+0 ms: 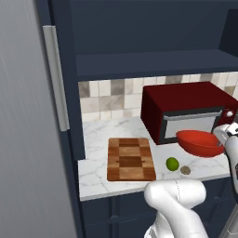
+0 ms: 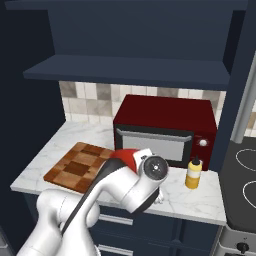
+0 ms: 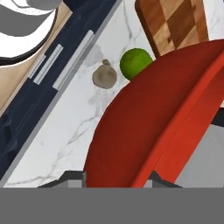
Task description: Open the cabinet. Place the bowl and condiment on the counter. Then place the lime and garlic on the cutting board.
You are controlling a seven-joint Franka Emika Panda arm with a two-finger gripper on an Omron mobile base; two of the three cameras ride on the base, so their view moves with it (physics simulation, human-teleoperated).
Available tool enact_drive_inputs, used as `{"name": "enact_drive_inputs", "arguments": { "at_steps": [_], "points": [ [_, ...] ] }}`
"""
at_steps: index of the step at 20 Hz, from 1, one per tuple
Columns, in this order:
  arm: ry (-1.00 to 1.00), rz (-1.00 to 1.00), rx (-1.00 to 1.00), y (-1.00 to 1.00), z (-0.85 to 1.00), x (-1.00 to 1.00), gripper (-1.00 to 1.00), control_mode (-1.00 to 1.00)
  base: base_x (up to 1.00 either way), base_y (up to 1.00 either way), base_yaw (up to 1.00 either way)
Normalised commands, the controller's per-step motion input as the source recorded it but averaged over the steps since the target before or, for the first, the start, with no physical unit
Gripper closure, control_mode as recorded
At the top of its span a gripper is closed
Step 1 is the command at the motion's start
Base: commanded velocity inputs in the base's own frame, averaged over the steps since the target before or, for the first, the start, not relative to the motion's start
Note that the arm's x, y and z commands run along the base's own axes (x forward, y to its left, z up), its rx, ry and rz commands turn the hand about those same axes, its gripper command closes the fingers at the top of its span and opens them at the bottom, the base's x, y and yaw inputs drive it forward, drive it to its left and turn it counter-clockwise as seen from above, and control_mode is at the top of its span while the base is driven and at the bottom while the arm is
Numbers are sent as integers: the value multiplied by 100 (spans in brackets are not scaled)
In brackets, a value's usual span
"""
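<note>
No readable text, label, brand, number or sign is showing on any surface; the microwave front and the yellow bottle are appearing plain and unmarked.

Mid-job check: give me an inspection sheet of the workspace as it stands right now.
Surface: white marble counter, bare at the back left.
Job's things: red bowl held in the air in front of the microwave; lime and garlic on the counter right of the cutting board, which is bare; condiment upright on the counter.
Clutter: nothing seen.
Grippers: gripper shut on the bowl's rim.
Cables: nothing seen.
Surroundings: tiled backsplash, stove.
</note>
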Motion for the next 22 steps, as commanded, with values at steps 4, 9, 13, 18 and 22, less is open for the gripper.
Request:
{"name": "enact_drive_inputs", "arguments": {
  "at_steps": [4, 9, 13, 18, 22],
  "points": [
    [0, 0, 0, -10, -29, 24, 100, -100, 0, 0, 0],
    [0, 0, 0, -9, -22, 22, 100, -100, 0, 0, 0],
    [-1, 0, 0, -9, -19, 22, 100, -100, 0, 0, 0],
    [0, 0, 0, -12, -18, 26, 100, -100, 0, 0, 0],
    [0, 0, 0, -21, -12, 24, 100, -100, 0, 0, 0]
  ]
}}
